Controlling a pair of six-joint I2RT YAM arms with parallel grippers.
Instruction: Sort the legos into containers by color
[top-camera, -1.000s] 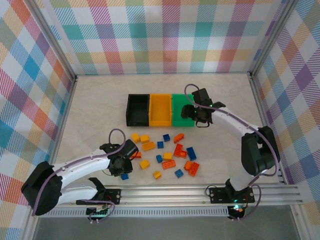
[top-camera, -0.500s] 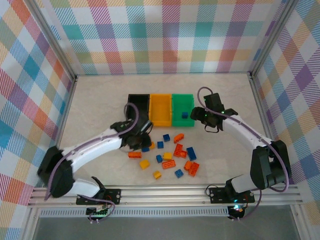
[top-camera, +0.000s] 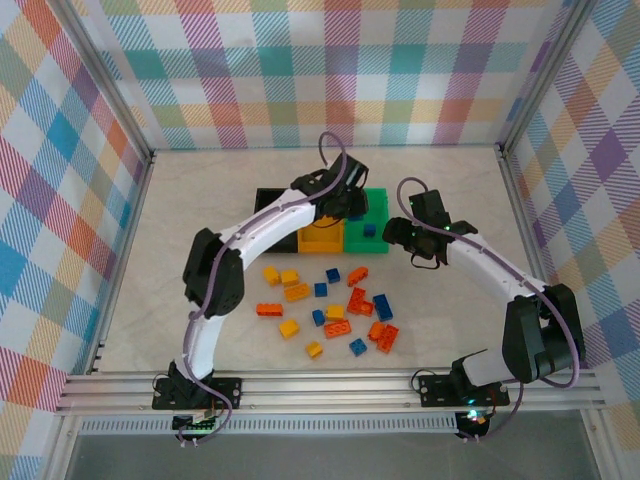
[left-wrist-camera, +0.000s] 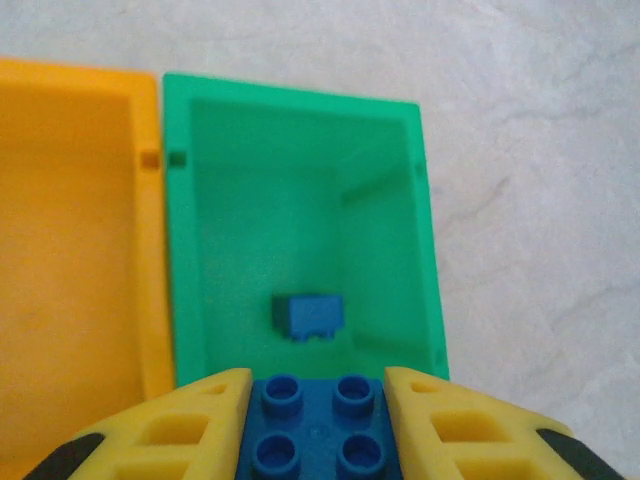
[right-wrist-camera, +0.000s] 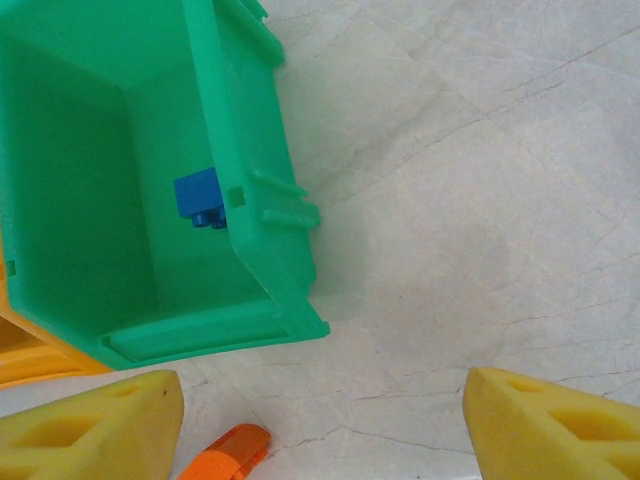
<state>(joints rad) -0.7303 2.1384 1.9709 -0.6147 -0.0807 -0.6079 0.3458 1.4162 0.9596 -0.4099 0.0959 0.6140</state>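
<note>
- The green bin (top-camera: 362, 243) is holding one blue brick (left-wrist-camera: 308, 315).
- The left gripper (left-wrist-camera: 318, 385) is hovering over that bin, pinching a second blue brick (left-wrist-camera: 320, 430).
- The right gripper (right-wrist-camera: 320, 410) is hanging wide open and empty beside the bin.
- Most of the loose legos (top-camera: 337, 329) are lying unsorted on the table (top-camera: 200, 210); I'd say sorting is barely beginning.

Pale table (top-camera: 200, 220), containers (top-camera: 322, 241), loose legos (top-camera: 336, 312)
</note>
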